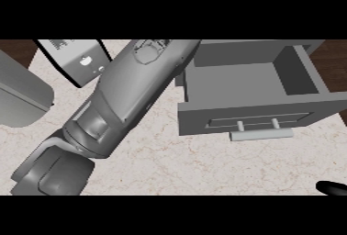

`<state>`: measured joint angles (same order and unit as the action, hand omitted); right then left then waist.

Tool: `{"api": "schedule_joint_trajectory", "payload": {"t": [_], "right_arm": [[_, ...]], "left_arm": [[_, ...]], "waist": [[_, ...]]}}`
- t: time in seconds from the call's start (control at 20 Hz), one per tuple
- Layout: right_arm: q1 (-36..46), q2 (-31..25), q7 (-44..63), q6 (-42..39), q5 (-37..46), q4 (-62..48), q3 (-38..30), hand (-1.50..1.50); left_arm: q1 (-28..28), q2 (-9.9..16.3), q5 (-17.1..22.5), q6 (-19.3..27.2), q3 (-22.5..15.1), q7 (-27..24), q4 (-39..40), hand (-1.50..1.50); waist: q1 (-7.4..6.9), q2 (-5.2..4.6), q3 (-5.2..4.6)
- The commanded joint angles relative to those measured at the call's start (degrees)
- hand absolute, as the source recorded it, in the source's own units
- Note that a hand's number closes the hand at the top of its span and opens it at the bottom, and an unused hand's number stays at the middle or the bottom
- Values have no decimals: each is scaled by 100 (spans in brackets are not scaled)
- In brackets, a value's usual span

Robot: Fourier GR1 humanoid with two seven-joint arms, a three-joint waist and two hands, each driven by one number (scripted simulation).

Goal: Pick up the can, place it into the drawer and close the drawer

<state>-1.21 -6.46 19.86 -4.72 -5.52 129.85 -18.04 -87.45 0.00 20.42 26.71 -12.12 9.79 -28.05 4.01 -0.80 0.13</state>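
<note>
On the counter (pixel 203 160), the open drawer (pixel 254 82) looks empty. The can is not in sight (maybe behind the left arm (pixel 129 87)). The left hand is hidden, and I cannot tell the right hand's (pixel 333 187) fingers. That long arm could bump the drawer's wall.

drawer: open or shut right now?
Open. The drawer is pulled out, its grey inside showing bare, handle toward the robot. No can shows in it.
</note>
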Motion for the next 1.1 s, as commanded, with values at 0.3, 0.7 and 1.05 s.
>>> {"api": "schedule_joint_trajectory", "payload": {"t": [0.3,0.7,1.05], "right_arm": [[388,-114,-4,12,117,-372,122,-150],[522,-551,-18,-171,282,-245,0,-150],[870,-804,-549,-320,1229,-524,580,-150]], "left_arm": [[-413,0,464,680,-473,-277,768,-150],[-591,0,624,945,-497,-616,1186,-150],[-476,0,1066,1062,-490,-858,1002,-150]], "waist": [[112,-56,7],[224,-101,8],[180,-106,6]]}}
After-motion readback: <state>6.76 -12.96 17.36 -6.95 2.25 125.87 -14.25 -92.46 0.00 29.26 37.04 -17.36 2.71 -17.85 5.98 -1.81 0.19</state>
